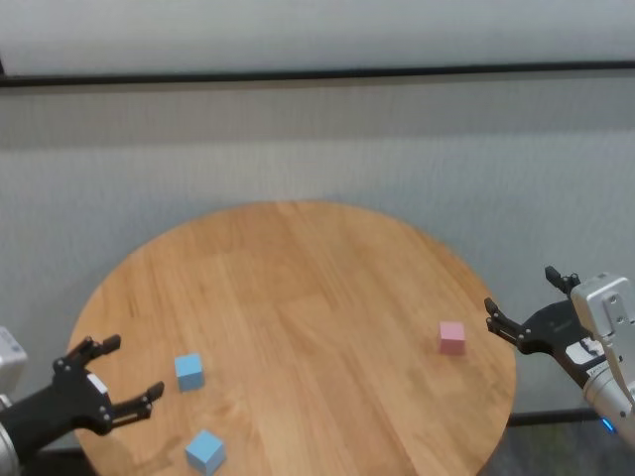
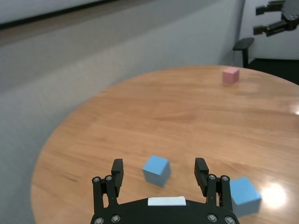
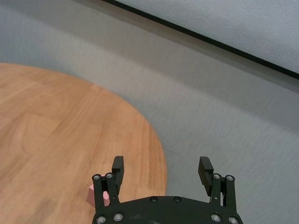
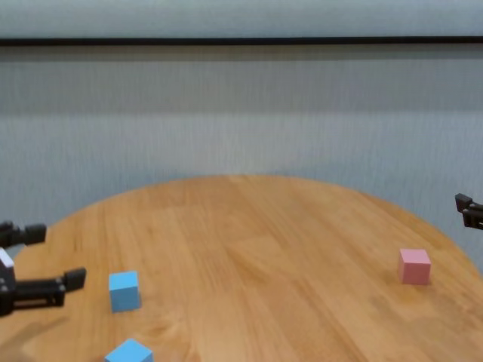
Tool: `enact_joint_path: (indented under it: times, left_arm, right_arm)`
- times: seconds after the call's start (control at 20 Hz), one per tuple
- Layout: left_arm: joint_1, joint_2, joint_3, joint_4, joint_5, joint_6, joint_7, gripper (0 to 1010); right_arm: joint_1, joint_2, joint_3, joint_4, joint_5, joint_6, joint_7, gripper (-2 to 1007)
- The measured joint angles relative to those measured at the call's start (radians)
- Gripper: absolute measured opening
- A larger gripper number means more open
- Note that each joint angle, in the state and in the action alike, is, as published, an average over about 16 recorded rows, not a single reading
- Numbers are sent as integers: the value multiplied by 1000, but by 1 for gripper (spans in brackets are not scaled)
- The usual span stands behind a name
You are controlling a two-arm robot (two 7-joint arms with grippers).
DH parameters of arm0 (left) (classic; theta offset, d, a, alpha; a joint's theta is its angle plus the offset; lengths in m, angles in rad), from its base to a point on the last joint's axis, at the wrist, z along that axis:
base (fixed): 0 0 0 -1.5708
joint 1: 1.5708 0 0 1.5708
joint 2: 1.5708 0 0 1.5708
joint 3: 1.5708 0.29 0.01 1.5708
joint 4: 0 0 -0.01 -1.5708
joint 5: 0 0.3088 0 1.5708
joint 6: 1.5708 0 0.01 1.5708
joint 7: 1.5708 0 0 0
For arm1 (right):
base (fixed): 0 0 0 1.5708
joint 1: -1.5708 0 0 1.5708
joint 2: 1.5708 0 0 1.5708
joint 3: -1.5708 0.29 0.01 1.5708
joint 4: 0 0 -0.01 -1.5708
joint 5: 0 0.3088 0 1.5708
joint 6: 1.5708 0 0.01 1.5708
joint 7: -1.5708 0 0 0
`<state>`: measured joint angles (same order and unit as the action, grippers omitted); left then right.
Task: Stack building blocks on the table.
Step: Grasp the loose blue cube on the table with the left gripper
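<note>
Two light blue building blocks lie near the table's [image 1: 298, 288] left front: one [image 1: 190, 372] [image 2: 156, 170] [image 4: 124, 291] farther in, the other [image 1: 205, 451] [image 2: 244, 195] [image 4: 128, 352] nearer the front edge. A pale pink block [image 1: 451, 337] [image 2: 230, 74] [image 4: 414, 266] [image 3: 97, 195] sits alone near the right edge. My left gripper [image 1: 121, 377] [image 2: 159, 175] [image 4: 54, 256] hovers open at the left rim, just left of the inner blue block, holding nothing. Off the right rim, beside the pink block, my right gripper [image 1: 526, 297] [image 3: 161, 169] stands open and empty.
A grey wall with a dark rail [image 1: 317, 74] runs behind the table. A black chair [image 2: 244, 45] stands beyond the table's right side. The wooden top between the blue blocks and the pink block is bare.
</note>
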<state>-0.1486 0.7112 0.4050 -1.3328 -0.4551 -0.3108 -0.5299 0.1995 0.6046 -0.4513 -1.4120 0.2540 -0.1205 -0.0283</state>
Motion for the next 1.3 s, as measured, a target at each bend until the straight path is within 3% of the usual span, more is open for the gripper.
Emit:
enact_joint_path:
  times: [0.8,1.3]
  left_arm:
    - [57,-13,27,-48,89,74,6,1000]
    - [77,-16,24,-86,116,91,-9,1000]
  right_arm:
    - [0,0,0,0,0,0,0,1005]
    - [0,0,0,0,0,0,0,1005]
